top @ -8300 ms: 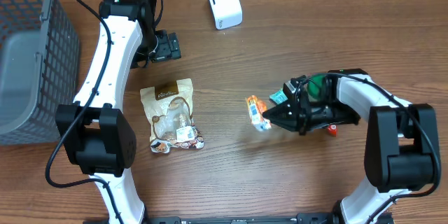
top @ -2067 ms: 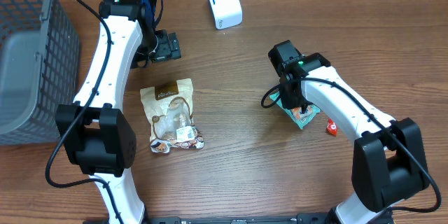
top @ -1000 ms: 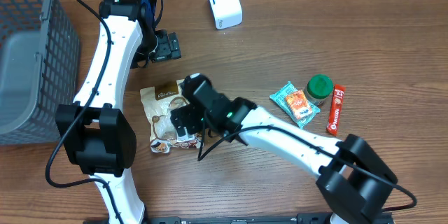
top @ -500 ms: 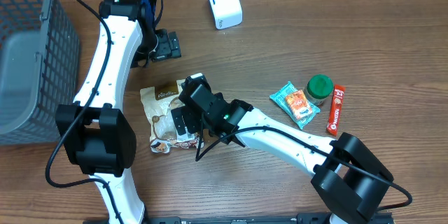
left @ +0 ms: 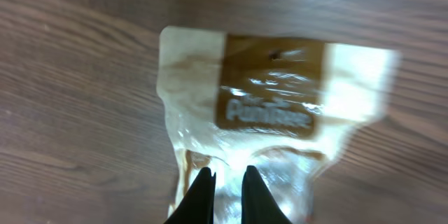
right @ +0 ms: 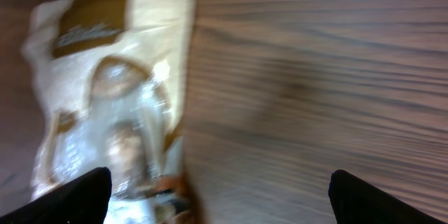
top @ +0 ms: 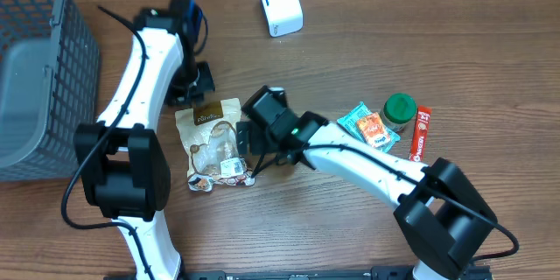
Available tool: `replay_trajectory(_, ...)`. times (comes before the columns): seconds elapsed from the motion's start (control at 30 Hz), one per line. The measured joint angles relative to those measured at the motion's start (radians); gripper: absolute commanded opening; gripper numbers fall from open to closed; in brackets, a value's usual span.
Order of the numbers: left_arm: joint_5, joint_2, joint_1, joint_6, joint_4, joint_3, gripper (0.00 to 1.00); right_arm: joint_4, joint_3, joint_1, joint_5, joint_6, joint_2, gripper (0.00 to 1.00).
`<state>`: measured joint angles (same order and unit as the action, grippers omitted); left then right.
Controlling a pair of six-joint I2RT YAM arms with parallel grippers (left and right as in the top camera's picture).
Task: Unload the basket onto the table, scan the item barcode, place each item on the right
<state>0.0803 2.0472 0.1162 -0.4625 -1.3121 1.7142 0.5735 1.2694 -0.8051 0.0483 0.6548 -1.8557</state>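
Left gripper (left: 225, 173): jaws closed, the 2 fingers nearly touching, nothing seen between them, held over the snack pouch (top: 213, 144). The pouch is laid flat on the table (top: 490, 52), left of centre. Its long axis is aligned far edge to near edge, with the brown header pointed away, toward the left gripper. Right gripper (top: 248, 136): jaws spread wide, empty, just beside the pouch's right edge. The scanner (top: 280, 4) is noted well apart.
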Motion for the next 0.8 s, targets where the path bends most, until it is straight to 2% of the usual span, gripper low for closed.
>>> replay_trajectory(0.2, 0.056, 0.001, 0.000, -0.033, 0.174, -0.208, 0.10, 0.040, 0.000, 0.060, -0.034, 0.019, 0.000, 1.00)
replay_trajectory(0.33, 0.053, -0.013, 0.002, -0.037, 0.212, -0.258, 0.11, 0.040, 0.000, 0.066, -0.045, 0.023, -0.001, 1.00)
replay_trajectory(0.53, -0.052, -0.031, 0.024, -0.025, 0.288, -0.306, 0.13, 0.052, 0.000, 0.066, -0.049, 0.027, -0.001, 1.00)
replay_trajectory(0.8, -0.143, -0.027, 0.159, -0.005, 0.362, -0.366, 0.12, 0.114, 0.000, 0.107, -0.052, 0.085, -0.001, 1.00)
